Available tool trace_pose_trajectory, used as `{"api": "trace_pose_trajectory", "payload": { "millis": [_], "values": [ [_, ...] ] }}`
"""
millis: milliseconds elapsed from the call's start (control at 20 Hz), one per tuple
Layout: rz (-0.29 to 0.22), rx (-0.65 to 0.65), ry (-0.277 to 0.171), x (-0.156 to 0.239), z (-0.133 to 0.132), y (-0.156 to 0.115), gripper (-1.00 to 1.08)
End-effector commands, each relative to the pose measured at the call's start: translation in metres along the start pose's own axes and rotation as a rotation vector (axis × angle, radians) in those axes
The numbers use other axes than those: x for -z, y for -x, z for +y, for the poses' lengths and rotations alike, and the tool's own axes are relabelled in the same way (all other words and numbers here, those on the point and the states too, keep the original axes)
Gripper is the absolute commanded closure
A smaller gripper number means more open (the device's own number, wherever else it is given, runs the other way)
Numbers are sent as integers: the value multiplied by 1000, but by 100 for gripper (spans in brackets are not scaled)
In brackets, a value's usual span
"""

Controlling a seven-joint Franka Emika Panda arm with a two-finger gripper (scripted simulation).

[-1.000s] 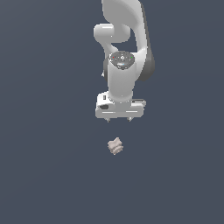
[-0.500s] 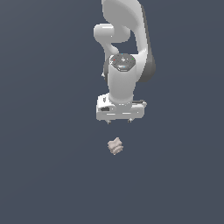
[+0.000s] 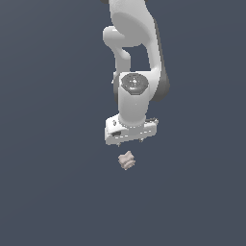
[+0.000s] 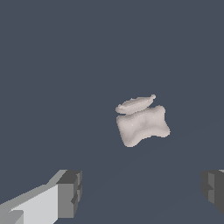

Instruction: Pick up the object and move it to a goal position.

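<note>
The object [image 3: 126,160] is a small lumpy beige-tan chunk lying on the dark grey floor, just below the white hand in the exterior view. In the wrist view the object [image 4: 142,124] shows in full, with a thin pale flake on its upper edge. My gripper [image 3: 130,141] hangs above it, pointing down, its short fingers barely showing under the hand. In the wrist view the gripper [image 4: 142,190] is open, with two dark fingertips [image 4: 70,192] set wide apart and nothing between them. The object lies ahead of the fingertips, apart from both.
The white arm [image 3: 137,57] rises behind the hand towards the top of the exterior view. A plain dark grey surface [image 3: 53,192] fills everything else. No goal marker shows.
The hand has come down towards the object over the last second. The object has not moved, and the fingers are still apart.
</note>
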State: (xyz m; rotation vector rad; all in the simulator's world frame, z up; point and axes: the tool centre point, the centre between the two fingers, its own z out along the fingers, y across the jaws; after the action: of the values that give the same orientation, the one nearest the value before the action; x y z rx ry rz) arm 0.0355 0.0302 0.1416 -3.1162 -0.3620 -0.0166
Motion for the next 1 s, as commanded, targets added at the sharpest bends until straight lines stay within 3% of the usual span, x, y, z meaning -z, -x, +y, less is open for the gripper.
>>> {"api": "trace_pose_trajectory", "payload": {
  "millis": [0, 500, 950],
  "values": [
    [-3, 63, 2, -10, 4, -9, -92],
    [-10, 249, 2, -42, 16, -33, -92],
    [-12, 290, 1, -50, 20, -37, -92]
  ]
}}
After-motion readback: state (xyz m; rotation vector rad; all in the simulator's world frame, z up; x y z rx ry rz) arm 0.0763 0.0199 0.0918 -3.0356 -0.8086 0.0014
